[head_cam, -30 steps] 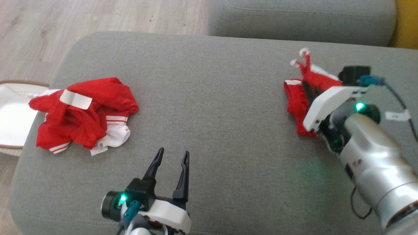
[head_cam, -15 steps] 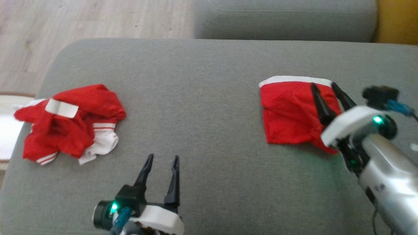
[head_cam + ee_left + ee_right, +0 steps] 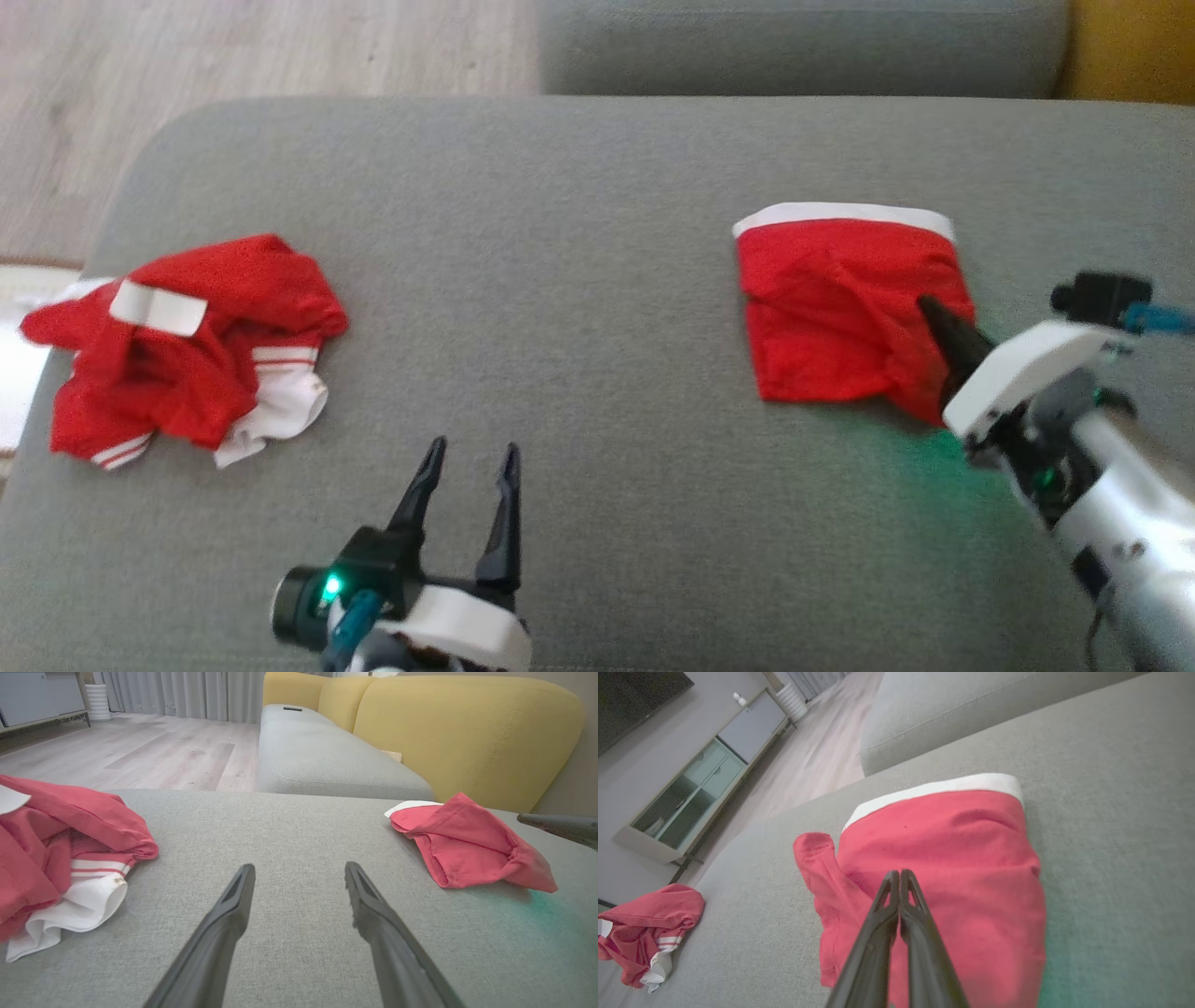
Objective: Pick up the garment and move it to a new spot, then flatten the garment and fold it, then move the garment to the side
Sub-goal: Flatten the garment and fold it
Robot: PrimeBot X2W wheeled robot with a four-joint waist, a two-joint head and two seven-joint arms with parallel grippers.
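A red garment (image 3: 831,308) with a white waistband lies folded into a flat rectangle on the right of the grey cushion (image 3: 560,233). It also shows in the left wrist view (image 3: 467,844) and the right wrist view (image 3: 962,840). My right gripper (image 3: 927,306) is shut with nothing between its fingers, its tips (image 3: 896,873) over the garment's near right part. A second red and white garment (image 3: 177,355) lies crumpled at the cushion's left edge (image 3: 56,849). My left gripper (image 3: 467,457) stands open and empty near the front edge (image 3: 299,868).
Bare grey cushion stretches between the two garments. Another grey cushion (image 3: 803,47) sits behind, with a yellow sofa back (image 3: 467,728) to the right. Wooden floor (image 3: 233,47) lies beyond the left edge, with a white brown-rimmed object (image 3: 19,392) on it.
A second ago my right gripper held the garment bunched up. It then opened, leaving the garment laid flat. Now it has shut empty and drawn back toward me. The head camera shifted.
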